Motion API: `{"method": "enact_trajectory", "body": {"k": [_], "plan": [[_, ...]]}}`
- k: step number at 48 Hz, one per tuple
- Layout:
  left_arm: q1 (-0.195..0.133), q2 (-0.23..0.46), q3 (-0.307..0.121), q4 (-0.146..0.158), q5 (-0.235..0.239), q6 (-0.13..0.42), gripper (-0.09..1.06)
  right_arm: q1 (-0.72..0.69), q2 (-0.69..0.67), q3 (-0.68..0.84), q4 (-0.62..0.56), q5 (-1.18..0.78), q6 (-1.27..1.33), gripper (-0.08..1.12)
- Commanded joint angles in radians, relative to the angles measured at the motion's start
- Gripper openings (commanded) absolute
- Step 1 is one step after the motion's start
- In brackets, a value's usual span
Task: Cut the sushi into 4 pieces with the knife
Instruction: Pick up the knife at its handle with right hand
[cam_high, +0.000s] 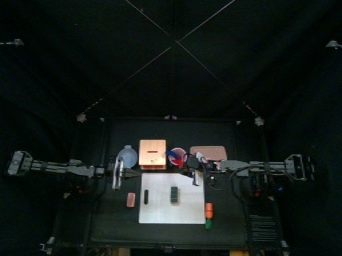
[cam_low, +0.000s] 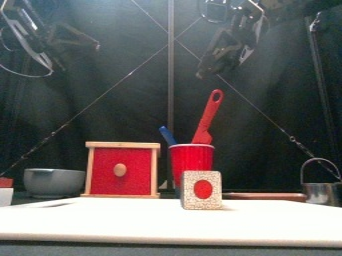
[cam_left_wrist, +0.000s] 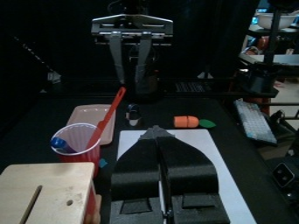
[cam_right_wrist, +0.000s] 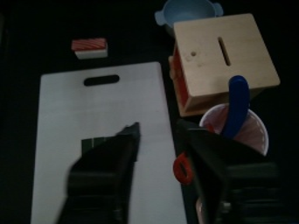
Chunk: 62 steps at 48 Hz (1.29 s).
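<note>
The white cutting board (cam_high: 154, 205) lies in the middle of the table, and most of its top is bare. The sushi roll (cam_low: 202, 189) stands on the board's back part, well away from the board's side edges. There is open room on the board in front of it.

Just behind the board stand, in a row, the blue-grey bowl (cam_low: 54, 181), the wooden box (cam_low: 122, 170), the red cup (cam_low: 191, 162) and the pink tray (cam_high: 207, 153). The red knife (cam_low: 209, 115) and the blue knife (cam_low: 166, 134) stick up out of the cup.

A red and white toy food (cam_high: 131, 200) lies just off the board's left edge. An orange toy (cam_high: 209, 209) and a green toy (cam_high: 210, 222) lie just off its right edge.

The left gripper (cam_left_wrist: 156, 133) hangs high over the board's back left corner. Its jaws are pressed together and hold nothing. The right gripper (cam_right_wrist: 162, 131) hangs high over the cup with its jaws apart. The knife's red end shows between them, but I cannot tell if they touch it.

Only the front view shows the metal pail (cam_low: 318, 188), far to the right of the board. It also shows the roll's end, speckled with a red dot.
</note>
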Motion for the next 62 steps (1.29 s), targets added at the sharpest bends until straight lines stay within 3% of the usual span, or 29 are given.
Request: {"method": "enact_trajectory", "body": {"k": [1,17,35,62], "plan": [[0.003,0.002,-0.014,0.002,-0.011,0.0,0.01,0.008,0.025,-0.083,-0.031,0.126,-0.002,1.0],[0.003,0.002,-0.012,0.002,-0.011,0.0,0.01,0.021,0.19,-0.261,-0.164,0.42,-0.017,0.96],[0.003,0.002,0.0,0.0,-0.009,-0.002,0.01,0.009,0.314,-0.336,-0.229,0.546,-0.021,0.93],[0.003,0.002,0.014,0.0,-0.005,0.0,0.01,-0.044,0.345,-0.413,-0.222,0.601,-0.081,0.21]]}}
